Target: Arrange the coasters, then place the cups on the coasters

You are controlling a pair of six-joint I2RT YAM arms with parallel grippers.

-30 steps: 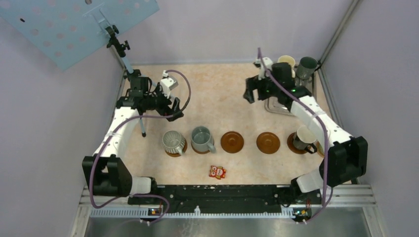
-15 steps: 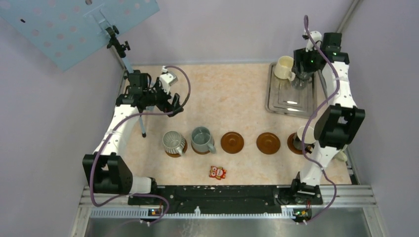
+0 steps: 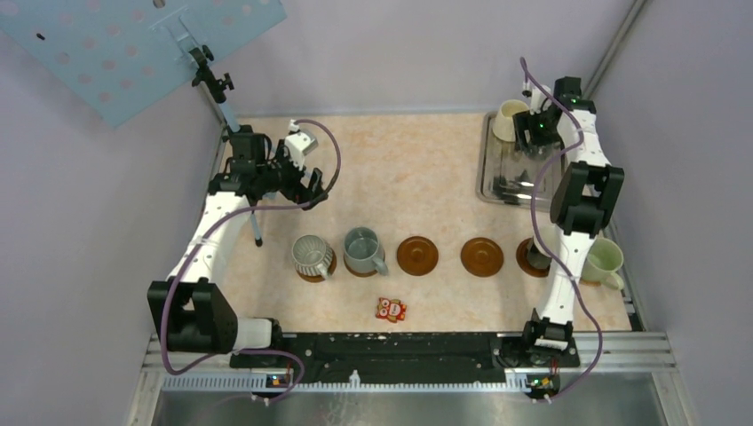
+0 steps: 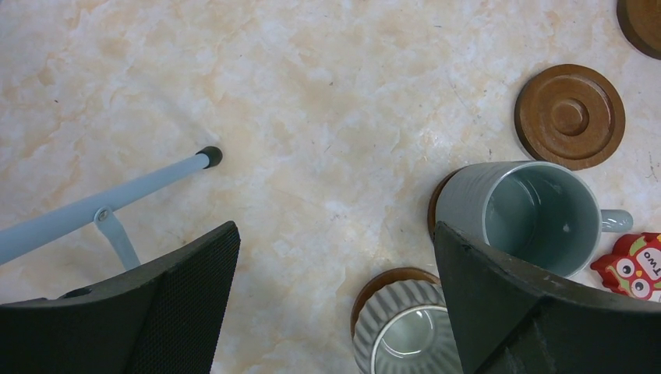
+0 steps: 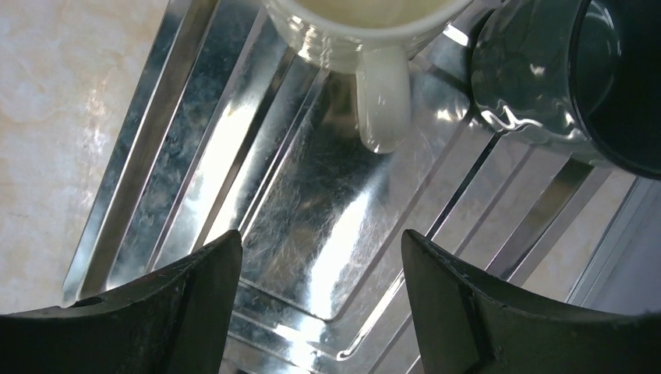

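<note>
Right gripper hangs over the metal tray at the far right of the table, its jaws apart with only bare tray between them. Just beyond its fingertips stands the cream mug, handle pointing toward the gripper, and the dark green mug is close beside it on the right. The left gripper hovers at the far left, jaws wide and empty. In the near row, the ribbed grey mug and the blue-grey mug each sit on a coaster, and to their right lie two bare coasters. A pale green mug stands at the near right (what lies under it is hidden).
</note>
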